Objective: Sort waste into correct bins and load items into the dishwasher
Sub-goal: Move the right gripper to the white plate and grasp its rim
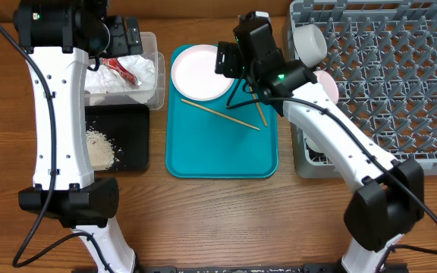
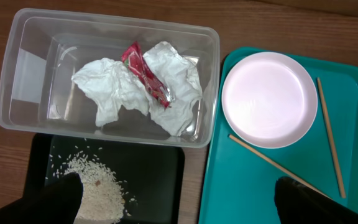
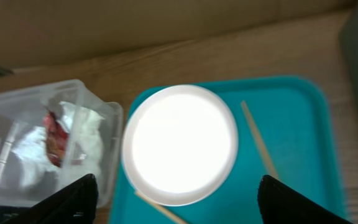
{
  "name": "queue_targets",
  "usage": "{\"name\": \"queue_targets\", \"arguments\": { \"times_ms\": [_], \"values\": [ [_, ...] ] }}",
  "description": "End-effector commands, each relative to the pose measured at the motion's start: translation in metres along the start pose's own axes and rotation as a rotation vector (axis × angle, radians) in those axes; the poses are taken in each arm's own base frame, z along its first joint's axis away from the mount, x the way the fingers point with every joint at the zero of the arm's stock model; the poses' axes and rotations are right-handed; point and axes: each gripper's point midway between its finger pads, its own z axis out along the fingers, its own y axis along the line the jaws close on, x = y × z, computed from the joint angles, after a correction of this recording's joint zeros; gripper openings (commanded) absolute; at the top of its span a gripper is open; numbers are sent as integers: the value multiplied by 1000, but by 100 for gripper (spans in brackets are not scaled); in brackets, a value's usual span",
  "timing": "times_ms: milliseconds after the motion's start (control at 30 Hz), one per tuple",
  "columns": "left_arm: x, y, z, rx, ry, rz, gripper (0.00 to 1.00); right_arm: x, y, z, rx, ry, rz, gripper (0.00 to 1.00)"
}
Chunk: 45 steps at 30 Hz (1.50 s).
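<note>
A round pale-pink plate [image 1: 202, 72] lies at the back of the teal tray [image 1: 222, 155], with two wooden chopsticks [image 1: 218, 114] beside it. My right gripper [image 3: 179, 202] hangs open above the plate [image 3: 179, 143], holding nothing. The clear tub [image 2: 17, 74] holds crumpled white napkins [image 2: 110, 93] and a red sauce packet [image 2: 146, 74]. Rice scraps [image 2: 98, 183] lie in the black tray [image 2: 154, 174]. My left gripper [image 2: 180, 202] is open and empty, high over the clear tub.
The grey dish rack [image 1: 400, 76] fills the right side. A white cup [image 1: 309, 42] and a pink cup lie at its left edge. My right arm reaches across the rack's near left corner.
</note>
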Motion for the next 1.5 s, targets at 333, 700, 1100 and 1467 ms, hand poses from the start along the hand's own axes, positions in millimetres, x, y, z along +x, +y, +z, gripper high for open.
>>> {"name": "queue_targets", "arguments": {
  "times_ms": [333,700,1100,1467],
  "values": [
    [-4,0,-6,-6,-24,-16,100,101,-43,95,132,242,344,56],
    [-4,0,-6,-6,-24,-16,100,132,-61,125,185,280,369,49],
    [-4,0,-6,-6,-24,-16,100,148,-80,126,285,310,394,35],
    [-4,0,-6,-6,-24,-16,100,174,-118,92,438,508,372,28]
  ]
}}
